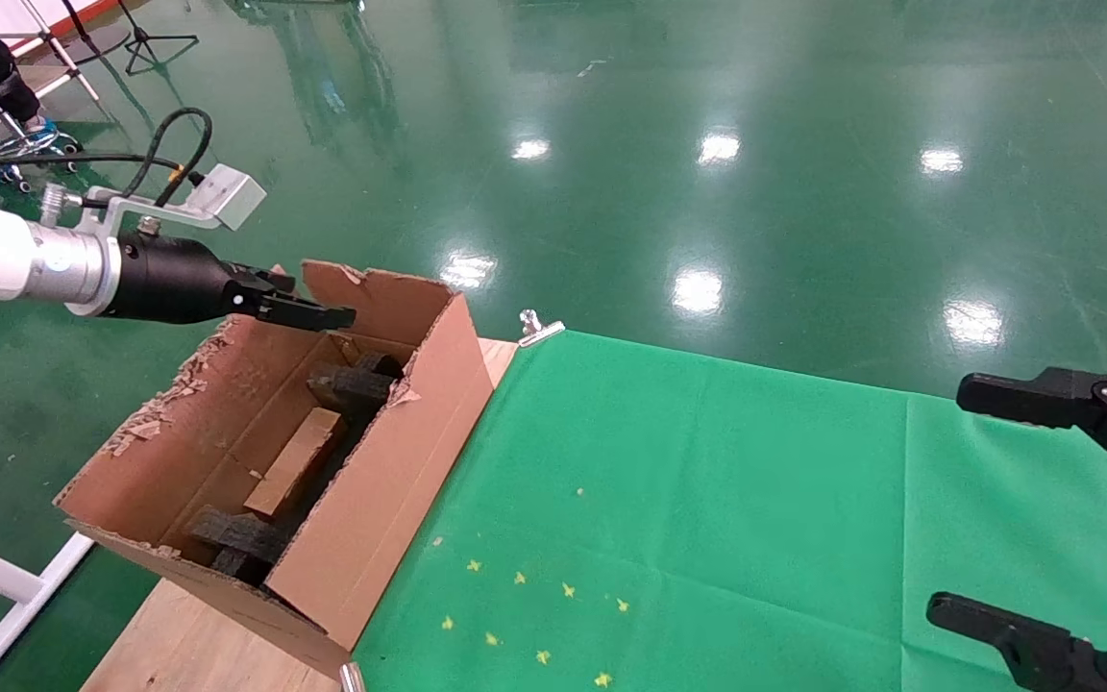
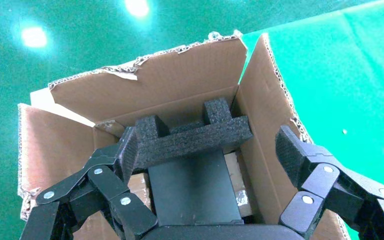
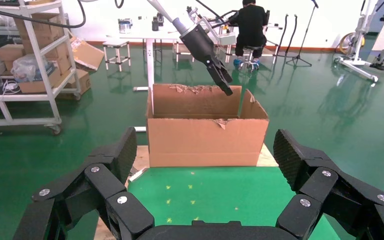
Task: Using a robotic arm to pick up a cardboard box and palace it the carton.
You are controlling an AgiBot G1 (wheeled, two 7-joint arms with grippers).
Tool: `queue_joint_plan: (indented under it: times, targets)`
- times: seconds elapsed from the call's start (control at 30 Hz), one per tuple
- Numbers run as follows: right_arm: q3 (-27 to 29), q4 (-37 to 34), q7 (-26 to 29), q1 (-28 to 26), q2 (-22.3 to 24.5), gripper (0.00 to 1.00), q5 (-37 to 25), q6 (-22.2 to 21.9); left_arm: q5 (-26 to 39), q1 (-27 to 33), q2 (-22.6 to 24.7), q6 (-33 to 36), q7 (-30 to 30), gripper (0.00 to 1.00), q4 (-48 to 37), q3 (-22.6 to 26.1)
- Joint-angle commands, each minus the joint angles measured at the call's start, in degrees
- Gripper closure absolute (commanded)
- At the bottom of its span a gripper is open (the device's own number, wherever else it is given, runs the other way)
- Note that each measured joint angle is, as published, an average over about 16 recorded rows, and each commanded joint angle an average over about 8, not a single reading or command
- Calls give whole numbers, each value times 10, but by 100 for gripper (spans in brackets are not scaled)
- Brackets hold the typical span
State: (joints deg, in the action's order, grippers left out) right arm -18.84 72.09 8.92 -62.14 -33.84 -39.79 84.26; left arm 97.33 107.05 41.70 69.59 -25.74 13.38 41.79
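The left gripper [image 1: 328, 315] hangs with fingers spread and empty above the far end of the carton [image 1: 390, 481]. Below it, the cardboard box [image 1: 296, 461] lies inside between foam blocks [image 1: 352, 384]. The right gripper [image 1: 1044, 509] waits open over the green cloth [image 1: 707, 500]

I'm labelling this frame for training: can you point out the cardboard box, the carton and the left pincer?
cardboard box [image 1: 296, 461]: head view, on its top face, inside the carton.
carton [image 1: 376, 505]: head view, on its outer side wall.
left pincer [image 1: 318, 312]: head view, at the fingertips above the carton.
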Motion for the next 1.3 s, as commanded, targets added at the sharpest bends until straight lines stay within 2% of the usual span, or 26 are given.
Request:
queue_joint_plan:
  times: [0.03,0.3,1.3]
  targets:
    - [0,0,0,0,0,0,0,0,-1,2,0,6,0,0,6,-1]
    - [0,0,0,0,0,0,0,0,-36,-27,-5,15,9,0,43,-17]
    - [0,0,0,0,0,0,0,0,-314,-256,-38,93,85,0,342,-146]
